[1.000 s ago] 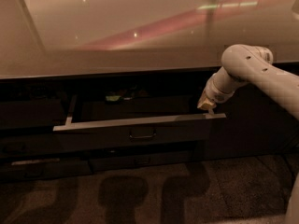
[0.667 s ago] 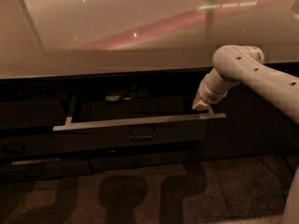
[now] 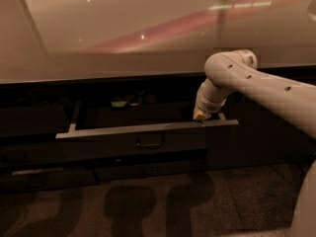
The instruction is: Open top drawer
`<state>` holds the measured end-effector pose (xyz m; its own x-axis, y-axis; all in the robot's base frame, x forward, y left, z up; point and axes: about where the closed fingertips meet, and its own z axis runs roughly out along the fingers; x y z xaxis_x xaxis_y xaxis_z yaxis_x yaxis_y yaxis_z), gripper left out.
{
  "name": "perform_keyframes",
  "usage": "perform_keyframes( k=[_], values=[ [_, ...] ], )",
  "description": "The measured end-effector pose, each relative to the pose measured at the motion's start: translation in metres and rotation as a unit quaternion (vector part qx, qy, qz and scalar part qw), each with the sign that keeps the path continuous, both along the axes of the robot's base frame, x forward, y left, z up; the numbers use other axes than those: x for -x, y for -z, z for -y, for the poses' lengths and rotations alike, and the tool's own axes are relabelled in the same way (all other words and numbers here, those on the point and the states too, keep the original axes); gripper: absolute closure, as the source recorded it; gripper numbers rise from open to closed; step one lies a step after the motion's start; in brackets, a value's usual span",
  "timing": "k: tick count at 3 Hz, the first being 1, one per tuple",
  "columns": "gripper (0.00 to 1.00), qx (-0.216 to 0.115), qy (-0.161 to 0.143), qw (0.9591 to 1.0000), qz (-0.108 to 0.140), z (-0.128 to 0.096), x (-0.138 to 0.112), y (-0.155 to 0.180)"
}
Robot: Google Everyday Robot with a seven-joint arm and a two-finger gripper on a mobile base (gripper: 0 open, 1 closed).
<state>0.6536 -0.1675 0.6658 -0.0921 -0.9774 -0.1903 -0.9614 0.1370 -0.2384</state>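
The top drawer (image 3: 123,144) is a wide dark front under the counter, pulled partly out, with a small rectangular pull handle (image 3: 149,142) at its middle. Its pale top rim (image 3: 148,128) runs across the view. Small items (image 3: 118,103) lie in the dim interior at the back. My white arm reaches in from the right. The gripper (image 3: 200,115) hangs over the drawer's right end, just behind the front rim.
A glossy beige countertop (image 3: 148,33) covers the upper half of the view. Below the open drawer sits a lower, shorter drawer front (image 3: 148,171). Dark cabinet fronts stand to the left (image 3: 29,127) and right (image 3: 266,132). Speckled floor (image 3: 148,206) carries dark shadows.
The arm has shifted left along the drawer's right end, and the gripper with it. The drawer stays at about the same opening.
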Motion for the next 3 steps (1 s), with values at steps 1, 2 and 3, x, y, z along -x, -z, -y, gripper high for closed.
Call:
perform_keyframes(
  k=[1,2,3],
  values=[
    [1.0,0.002,0.006,0.9999,-0.012,0.005,0.001,0.013],
    [0.81,0.012,0.007,0.9997,-0.02,0.004,0.005,0.024],
    [0.59,0.014,0.005,0.9998,-0.015,0.004,0.011,0.018]
  ],
)
